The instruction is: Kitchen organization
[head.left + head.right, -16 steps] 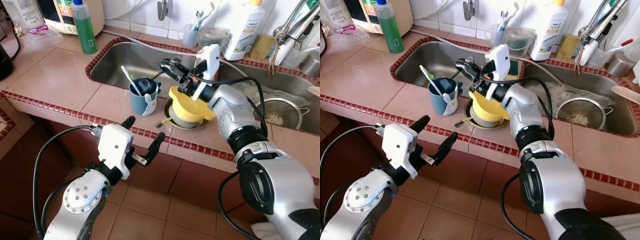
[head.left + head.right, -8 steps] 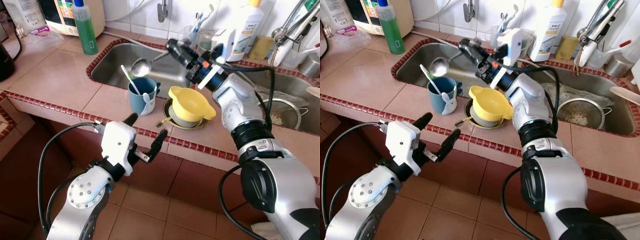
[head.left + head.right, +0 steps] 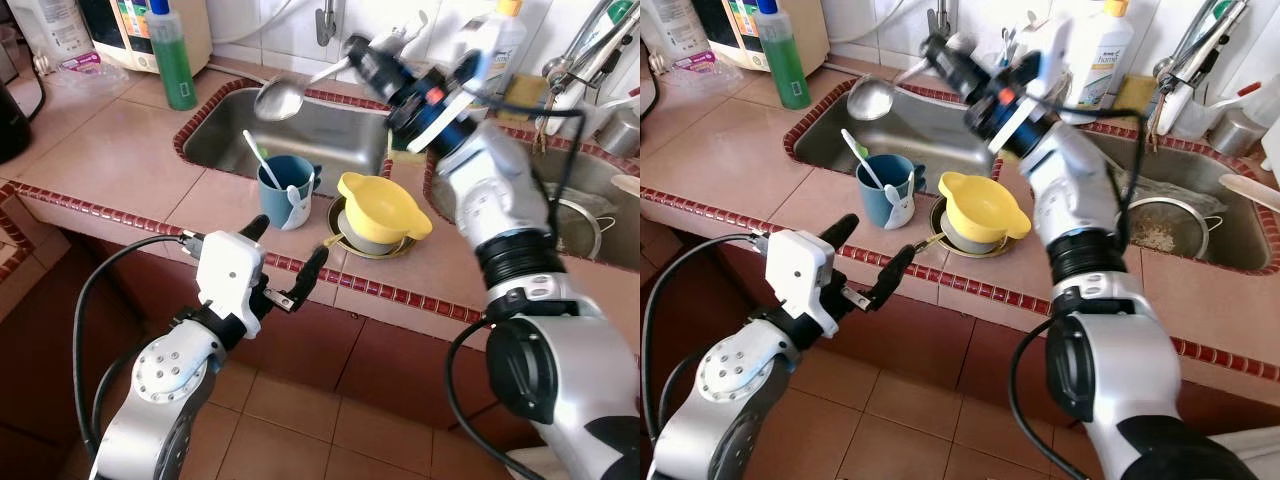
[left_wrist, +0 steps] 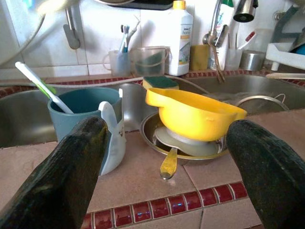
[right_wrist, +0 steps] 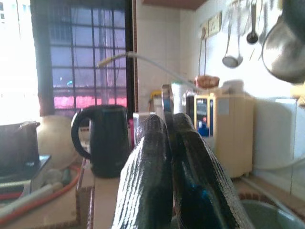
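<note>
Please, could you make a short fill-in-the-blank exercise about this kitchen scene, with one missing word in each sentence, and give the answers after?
1. The right gripper is shut on the handle of a metal ____.
2. The left gripper is ____ and holds nothing.
3. The yellow bowl stands upright on a ____.
4. The blue mug stands on the counter ____ the sink.

Answers: ladle; open; plate; beside

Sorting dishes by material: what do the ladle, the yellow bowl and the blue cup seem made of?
Ladle: polished metal, probably stainless steel, with a mirror-like bowl. Yellow bowl: likely plastic, opaque with a smooth, soft sheen and a moulded lip. Blue cup: plastic or glazed ceramic, matte teal; the look leaves it open.
</note>
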Available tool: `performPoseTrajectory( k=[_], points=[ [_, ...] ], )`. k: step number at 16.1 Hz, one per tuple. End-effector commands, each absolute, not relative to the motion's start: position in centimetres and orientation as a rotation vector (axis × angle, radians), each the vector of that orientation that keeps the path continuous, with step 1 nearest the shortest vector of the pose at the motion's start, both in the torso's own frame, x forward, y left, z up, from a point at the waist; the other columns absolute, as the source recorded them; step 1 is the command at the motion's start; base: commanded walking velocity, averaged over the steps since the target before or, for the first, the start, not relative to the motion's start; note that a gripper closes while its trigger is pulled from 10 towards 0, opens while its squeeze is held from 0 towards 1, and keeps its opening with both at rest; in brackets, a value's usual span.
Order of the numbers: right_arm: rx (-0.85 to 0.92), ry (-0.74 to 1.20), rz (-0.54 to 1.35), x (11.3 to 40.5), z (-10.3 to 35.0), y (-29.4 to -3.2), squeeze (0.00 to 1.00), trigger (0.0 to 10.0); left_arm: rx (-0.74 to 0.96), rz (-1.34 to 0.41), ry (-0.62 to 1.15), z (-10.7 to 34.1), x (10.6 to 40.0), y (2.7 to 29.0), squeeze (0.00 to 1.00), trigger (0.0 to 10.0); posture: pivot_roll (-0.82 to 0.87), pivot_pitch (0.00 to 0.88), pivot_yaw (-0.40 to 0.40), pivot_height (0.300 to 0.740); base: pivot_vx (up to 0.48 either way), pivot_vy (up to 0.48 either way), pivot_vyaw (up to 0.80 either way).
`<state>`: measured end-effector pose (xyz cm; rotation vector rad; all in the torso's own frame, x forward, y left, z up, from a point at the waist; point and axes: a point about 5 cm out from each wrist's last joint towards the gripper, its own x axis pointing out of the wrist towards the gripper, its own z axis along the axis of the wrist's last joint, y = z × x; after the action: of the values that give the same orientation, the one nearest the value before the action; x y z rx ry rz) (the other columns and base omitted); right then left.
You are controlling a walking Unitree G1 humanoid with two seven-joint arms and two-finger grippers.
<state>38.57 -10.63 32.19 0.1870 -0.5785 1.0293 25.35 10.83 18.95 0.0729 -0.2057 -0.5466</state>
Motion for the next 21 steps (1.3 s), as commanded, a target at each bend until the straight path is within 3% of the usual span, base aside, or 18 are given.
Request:
performPoseTrajectory(
  k=[1,6,11,16,21],
  points=[
    [0.186,-0.651,1.013,38.1,34.1,-11.5,0.00,10.0,0.067,-0.538,-0.233,19.4,25.8,11.0,0.00,10.0,-0.02,0.081,-0.071,0.740,0.000,0.000,0.00],
    [0.175,-0.707,0.933,37.6,34.6,-13.5,0.00,10.0,0.056,-0.440,-0.281,21.0,27.7,14.1,0.00,10.0,-0.04,0.041,-0.066,0.740,0.000,0.000,0.00],
    [0.140,-0.812,0.708,36.5,34.6,-16.7,0.00,10.0,0.010,-0.331,-0.328,23.1,30.0,18.1,0.00,10.0,-0.06,0.005,-0.034,0.740,0.000,0.000,0.00],
    [0.112,-0.812,0.561,35.0,32.9,-18.2,0.00,10.0,0.030,-0.372,-0.312,23.0,30.5,18.2,0.00,10.0,-0.07,0.000,-0.021,0.740,0.000,0.000,0.00],
    [0.127,-0.726,0.498,34.2,29.9,-17.7,0.00,10.0,0.061,-0.401,-0.291,22.9,31.1,18.2,0.00,10.0,-0.08,0.000,-0.002,0.740,0.000,0.000,0.00]
  ],
)
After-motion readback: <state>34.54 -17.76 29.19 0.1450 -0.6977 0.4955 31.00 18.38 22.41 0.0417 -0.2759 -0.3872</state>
